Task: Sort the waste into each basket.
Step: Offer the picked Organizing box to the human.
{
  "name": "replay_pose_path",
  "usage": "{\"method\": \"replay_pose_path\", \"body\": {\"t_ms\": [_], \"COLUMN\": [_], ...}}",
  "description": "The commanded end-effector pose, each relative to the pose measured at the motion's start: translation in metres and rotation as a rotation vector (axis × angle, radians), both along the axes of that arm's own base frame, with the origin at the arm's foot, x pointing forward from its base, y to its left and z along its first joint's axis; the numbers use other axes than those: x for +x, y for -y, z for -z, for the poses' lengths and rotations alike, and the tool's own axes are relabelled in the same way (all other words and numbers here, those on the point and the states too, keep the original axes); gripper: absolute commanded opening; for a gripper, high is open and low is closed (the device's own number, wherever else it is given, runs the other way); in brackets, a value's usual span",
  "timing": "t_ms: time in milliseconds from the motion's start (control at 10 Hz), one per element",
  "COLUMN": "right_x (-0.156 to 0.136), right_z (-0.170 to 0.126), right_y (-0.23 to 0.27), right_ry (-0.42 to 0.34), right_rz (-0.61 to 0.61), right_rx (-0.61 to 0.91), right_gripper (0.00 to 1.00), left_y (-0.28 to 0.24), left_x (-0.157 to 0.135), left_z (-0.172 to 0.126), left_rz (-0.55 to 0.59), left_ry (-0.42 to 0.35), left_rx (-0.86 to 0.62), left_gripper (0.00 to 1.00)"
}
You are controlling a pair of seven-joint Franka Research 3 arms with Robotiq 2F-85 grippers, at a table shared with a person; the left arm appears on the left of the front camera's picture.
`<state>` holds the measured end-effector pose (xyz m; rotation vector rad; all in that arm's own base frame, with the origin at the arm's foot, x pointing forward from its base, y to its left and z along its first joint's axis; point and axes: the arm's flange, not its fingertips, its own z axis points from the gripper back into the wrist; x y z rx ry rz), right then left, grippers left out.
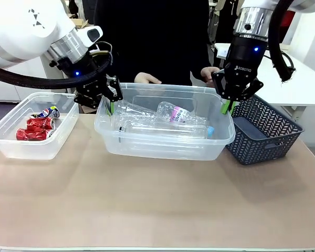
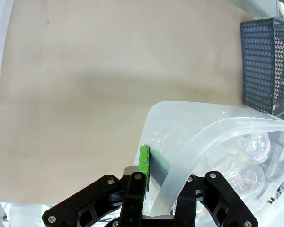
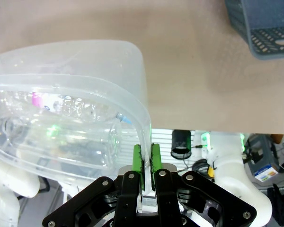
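You're gripping the big clear tub [image 1: 163, 142] by its rim at both ends: left gripper [image 1: 112, 107] clamping the left wall, right gripper [image 1: 229, 107] pinching the right. The bottles [image 1: 168, 118] are lying inside it; the cans [image 1: 37, 126] are sitting in the small tub [image 1: 21, 144] to the left. Risk: the thin rim is flexing, so uneven lifting could slip a pinch and tip the load. The blue basket [image 1: 265, 134] is crowding your right side; open table [image 1: 157, 210] is lying in front.

glossy clear plastic tub [image 1: 163, 144], matt table [image 1: 157, 205]
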<state>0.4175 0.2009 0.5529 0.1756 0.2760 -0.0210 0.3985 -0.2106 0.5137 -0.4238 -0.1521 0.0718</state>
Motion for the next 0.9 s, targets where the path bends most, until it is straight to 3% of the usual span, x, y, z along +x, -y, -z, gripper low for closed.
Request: {"method": "replay_pose_path", "body": {"t_ms": [0,800], "right_x": [-0.0013,0.0000], "right_z": [0.0003,0.0000], "right_y": [-0.0017,0.0000], "right_ry": [-0.001,0.000], "right_rz": [-0.025,0.000], "right_rx": [0.009,0.000], "right_gripper": [0.06,0.08], "left_y": [-0.0004,0.0000], "left_x": [-0.0021,0.0000], "left_z": [-0.0054,0.0000], "left_rz": [-0.019,0.000], "left_ry": [0.011,0.000], "left_rx": [-0.014,0.000], "left_gripper": [0.06,0.06]}}
